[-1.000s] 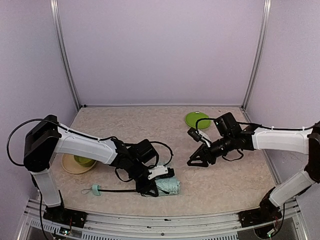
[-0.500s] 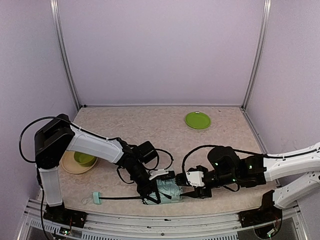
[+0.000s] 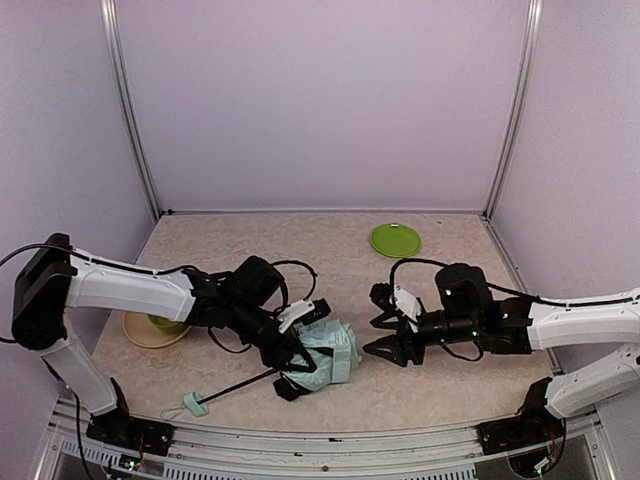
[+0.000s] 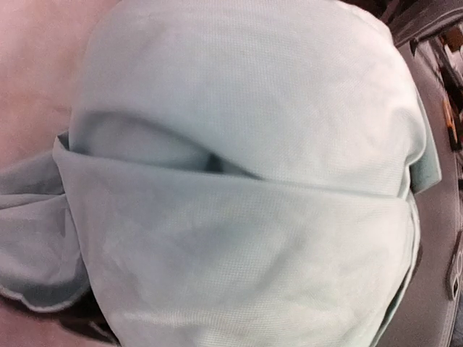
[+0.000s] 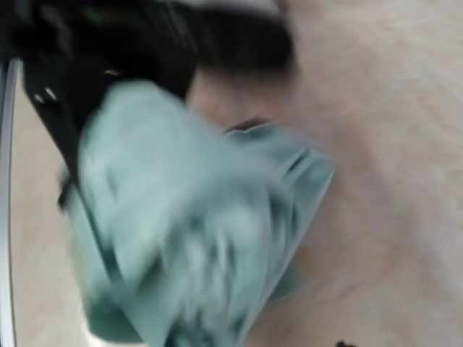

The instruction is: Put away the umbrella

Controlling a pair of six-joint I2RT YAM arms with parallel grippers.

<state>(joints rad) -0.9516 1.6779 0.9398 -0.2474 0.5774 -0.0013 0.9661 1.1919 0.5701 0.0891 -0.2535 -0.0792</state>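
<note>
Mint umbrella [image 3: 330, 352] lies near the front of the tabletop [image 3: 300, 250], its canopy collapsed into a loose bundle and its shaft [image 3: 240, 384] drawn out to the handle [image 3: 196, 403]. The left gripper [image 3: 298, 362] is buried in fabric, narrowly set and, as best we can tell, clamped on the bundle. The right gripper [image 3: 376, 324] waits just beside it, jaws apart, empty. We judge the task partway done: the shaft needs telescoping and the canopy wrapping.

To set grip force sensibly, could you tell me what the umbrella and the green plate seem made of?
The umbrella looks like thin matte woven fabric, probably synthetic: fine weave and soft folds show. The green plate looks smooth and rigid, perhaps plastic; too small to confirm.
</note>
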